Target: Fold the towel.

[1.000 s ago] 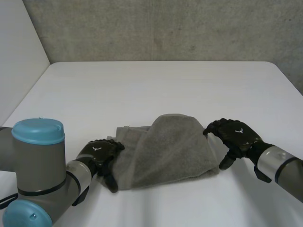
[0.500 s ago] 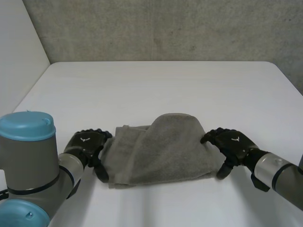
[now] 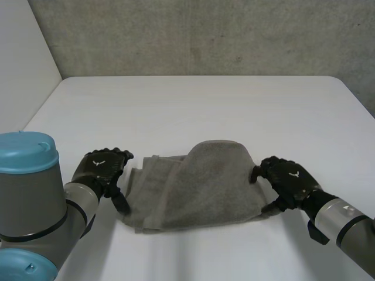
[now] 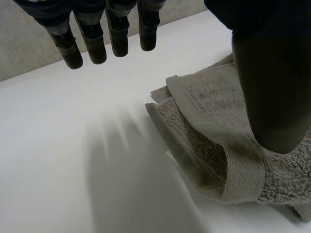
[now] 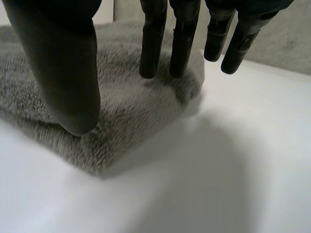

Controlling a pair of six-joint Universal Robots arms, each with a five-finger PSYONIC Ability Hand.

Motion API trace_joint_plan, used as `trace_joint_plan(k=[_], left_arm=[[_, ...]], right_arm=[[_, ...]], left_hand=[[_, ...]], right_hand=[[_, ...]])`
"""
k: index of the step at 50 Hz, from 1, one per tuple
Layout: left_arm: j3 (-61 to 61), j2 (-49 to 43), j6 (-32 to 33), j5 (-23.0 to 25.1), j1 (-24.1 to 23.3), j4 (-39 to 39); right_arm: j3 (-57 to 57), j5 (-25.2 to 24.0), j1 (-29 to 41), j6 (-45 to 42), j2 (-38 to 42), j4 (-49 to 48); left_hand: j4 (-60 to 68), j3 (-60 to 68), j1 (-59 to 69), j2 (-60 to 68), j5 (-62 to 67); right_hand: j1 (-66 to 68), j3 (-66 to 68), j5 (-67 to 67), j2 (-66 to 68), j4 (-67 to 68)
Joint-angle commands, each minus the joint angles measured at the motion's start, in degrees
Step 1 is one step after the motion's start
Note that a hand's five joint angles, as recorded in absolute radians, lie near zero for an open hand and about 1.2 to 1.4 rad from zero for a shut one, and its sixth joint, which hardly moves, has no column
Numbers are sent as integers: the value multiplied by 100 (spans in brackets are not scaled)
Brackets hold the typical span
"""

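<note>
A grey towel (image 3: 196,187) lies loosely folded and rumpled near the table's front. My left hand (image 3: 99,170) hovers open just off its left edge. In the left wrist view its fingers (image 4: 116,34) are straight above bare table and its thumb (image 4: 272,87) hangs over the towel's hemmed folds (image 4: 214,145). My right hand (image 3: 290,178) is at the towel's right edge, open. In the right wrist view two straight fingers (image 5: 150,43) touch the top of the towel (image 5: 131,111) and the thumb (image 5: 68,73) rests at its near corner.
The white table (image 3: 193,105) stretches wide behind the towel, up to a grey wall. Its left edge (image 3: 35,117) runs along a pale side wall. My left arm's blue cap (image 3: 26,152) stands at the front left.
My left hand has drawn off the towel's left edge, out to the left and back. My right hand has come in lower, its fingers bending down onto the right edge.
</note>
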Motion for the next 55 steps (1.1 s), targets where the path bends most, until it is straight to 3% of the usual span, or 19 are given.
trace_joint_plan(k=[1,11,13,16,22,27,30,39,41,42,45,48,51,55], left_arm=[[-6,-21,-5,9,4,1],[108,-118,-154,27,21,1],[160,-223,-198,27,12,1],[196,-267,-207,27,-5,1],[205,-311,-225,18,-32,1],[196,-267,-234,18,3,1],[187,-241,-234,9,21,1],[222,-215,-242,9,30,1],[222,-215,-242,0,30,1],[222,-215,-242,0,30,1],[222,-215,-242,-8,30,10],[213,-215,-242,-17,39,10],[205,-197,-242,-17,91,1],[205,-74,-242,-17,162,10]], right_arm=[[-110,100,14,-92,468,-18],[-101,170,-65,-101,494,-27],[-66,162,-91,-101,451,-36],[-22,127,-109,-101,310,-54],[110,-14,-583,-118,-103,-62],[276,-786,-1539,-346,-471,16],[303,-998,-1926,-478,-630,113],[66,-1192,-2016,-725,-1123,799],[-127,-1183,-1344,-620,-1350,869],[-128,-1183,-1339,-619,-1351,869],[-487,-1026,-113,-418,-1378,843],[-585,-928,234,-382,-1369,843],[-847,-525,1198,-356,-1080,808],[-1068,-304,1825,-356,-736,746]], left_hand=[[-288,-246,-581,-328,-306],[-288,-246,-581,-328,-306],[-288,-246,-581,-328,-306],[-288,-246,-581,-328,-306],[-288,-246,-581,-328,-306],[-288,-246,-581,-328,-306],[-288,-246,-581,-328,-306],[-288,-246,-581,-328,-306],[-288,-246,-581,-328,-306],[-288,-246,-581,-328,-306],[-288,-246,-581,-328,-306],[-288,-246,-581,-328,-306],[-288,-246,-581,-328,-306],[-288,-246,-581,-328,-306]], right_hand=[[524,-37,498,548,-342],[1196,-37,1171,1221,-342],[3288,-37,3263,3313,-342],[4419,-37,4394,4443,-342],[4420,-37,4395,4444,-342],[4420,-37,4395,4444,-342],[4420,-37,4395,4444,-342],[4420,-37,4395,4444,-342],[4420,-37,4395,4444,-342],[4420,-37,4395,4444,-342],[4420,-37,4395,4444,-342],[4420,-37,4395,4444,-342],[4420,-37,4395,4444,-342],[4420,-37,4395,4444,-342]])
